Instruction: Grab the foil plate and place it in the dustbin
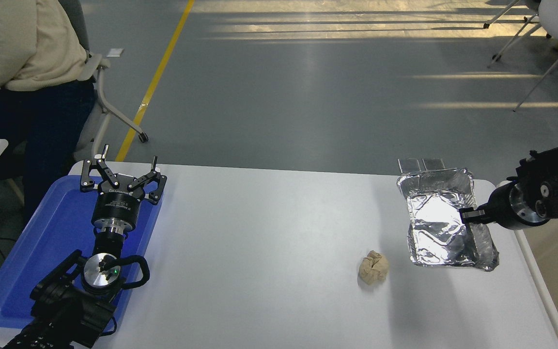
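Observation:
The foil plate point(441, 218) is a shiny crinkled silver tray, held up above the white table point(269, 242) at the right and tilted toward me. My right gripper point(472, 215) comes in from the right edge and is shut on the plate's right rim. The dustbin point(557, 271), off-white, stands just past the table's right edge, below my right arm; only part of it shows. My left gripper point(120, 177) is parked open over the blue tray point(41, 242) at the lower left.
A crumpled tan paper ball point(374, 267) lies on the table just left of and below the raised plate. A person sits on a chair point(97, 87) at the far left, beyond the table.

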Available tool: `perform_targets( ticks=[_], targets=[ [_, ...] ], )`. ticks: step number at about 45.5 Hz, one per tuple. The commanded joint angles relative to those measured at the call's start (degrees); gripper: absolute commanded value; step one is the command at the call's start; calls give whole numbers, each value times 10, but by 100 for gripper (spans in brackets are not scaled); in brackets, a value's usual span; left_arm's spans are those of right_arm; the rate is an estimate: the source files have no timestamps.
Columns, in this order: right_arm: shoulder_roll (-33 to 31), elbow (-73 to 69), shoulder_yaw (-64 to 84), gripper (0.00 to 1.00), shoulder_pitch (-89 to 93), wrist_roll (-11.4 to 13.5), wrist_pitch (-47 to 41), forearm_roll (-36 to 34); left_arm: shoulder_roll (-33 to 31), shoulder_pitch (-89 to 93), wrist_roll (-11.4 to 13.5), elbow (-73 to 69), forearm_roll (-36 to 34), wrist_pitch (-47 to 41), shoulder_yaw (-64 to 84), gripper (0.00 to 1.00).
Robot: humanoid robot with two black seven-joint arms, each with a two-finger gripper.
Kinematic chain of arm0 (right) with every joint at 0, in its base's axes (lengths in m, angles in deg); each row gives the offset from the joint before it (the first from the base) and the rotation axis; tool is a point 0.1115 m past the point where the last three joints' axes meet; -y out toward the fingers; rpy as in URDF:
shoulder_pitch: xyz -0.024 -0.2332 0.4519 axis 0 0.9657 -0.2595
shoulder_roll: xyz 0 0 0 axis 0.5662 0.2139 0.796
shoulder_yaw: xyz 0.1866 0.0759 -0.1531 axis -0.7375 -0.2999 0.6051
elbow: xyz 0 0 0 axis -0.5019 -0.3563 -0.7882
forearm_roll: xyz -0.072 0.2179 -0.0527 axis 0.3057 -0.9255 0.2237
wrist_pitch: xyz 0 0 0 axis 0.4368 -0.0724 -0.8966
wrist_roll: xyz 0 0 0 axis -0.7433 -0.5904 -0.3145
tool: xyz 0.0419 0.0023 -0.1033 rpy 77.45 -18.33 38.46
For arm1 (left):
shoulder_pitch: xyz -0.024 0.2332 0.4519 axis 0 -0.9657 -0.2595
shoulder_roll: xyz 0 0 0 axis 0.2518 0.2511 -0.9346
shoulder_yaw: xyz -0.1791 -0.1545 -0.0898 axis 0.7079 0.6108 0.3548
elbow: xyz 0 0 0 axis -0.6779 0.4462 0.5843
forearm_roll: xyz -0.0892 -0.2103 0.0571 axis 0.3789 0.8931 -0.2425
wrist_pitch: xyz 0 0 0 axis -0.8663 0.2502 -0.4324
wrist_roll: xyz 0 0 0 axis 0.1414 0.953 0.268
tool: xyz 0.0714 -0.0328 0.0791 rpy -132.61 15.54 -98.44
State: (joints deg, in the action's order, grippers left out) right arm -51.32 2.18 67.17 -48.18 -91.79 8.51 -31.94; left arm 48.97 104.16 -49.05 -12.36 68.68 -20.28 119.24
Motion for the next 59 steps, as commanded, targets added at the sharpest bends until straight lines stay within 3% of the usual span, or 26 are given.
perform_targets(
  ticks=[1, 25, 30, 36, 59],
  targets=[
    [17, -82, 46, 0, -117, -14, -9, -5, 0, 0, 0, 0, 0, 0, 0, 100],
    [49, -162, 85, 0, -268, -25, -77, -30, 0, 0, 0, 0, 0, 0, 0, 100],
    [50, -168, 85, 0, -287, -34, -94, -30, 0, 0, -1, 0, 0, 0, 0, 100],
    [50, -181, 88, 0, -312, -69, -101, -30, 0, 0, 0, 0, 0, 0, 0, 100],
    [53, -189, 94, 0, -358, -69, -132, -37, 0, 0, -1, 0, 0, 1, 0, 100]
  ],
)
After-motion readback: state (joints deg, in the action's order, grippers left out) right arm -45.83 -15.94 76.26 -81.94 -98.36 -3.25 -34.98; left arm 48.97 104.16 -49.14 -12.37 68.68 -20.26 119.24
